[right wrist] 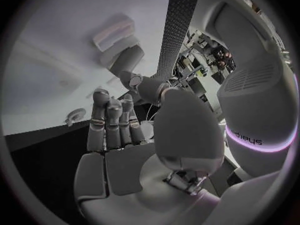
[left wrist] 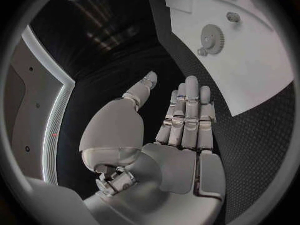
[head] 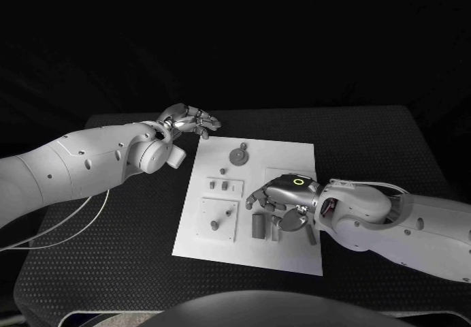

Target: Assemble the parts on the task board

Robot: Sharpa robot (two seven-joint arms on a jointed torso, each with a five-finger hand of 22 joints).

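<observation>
Left hand (head: 189,121) empty, fingers apart (off task board (head: 295,153) corner); right hand (head: 282,197) over board, grip unclear.

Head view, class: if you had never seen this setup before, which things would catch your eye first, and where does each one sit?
The white task board stands out against the black table, with a round gear lying near its far end. The right hand hangs over the board's near half, above some grey parts. The left hand hovers empty, fingers apart, off the board's far left corner.
</observation>
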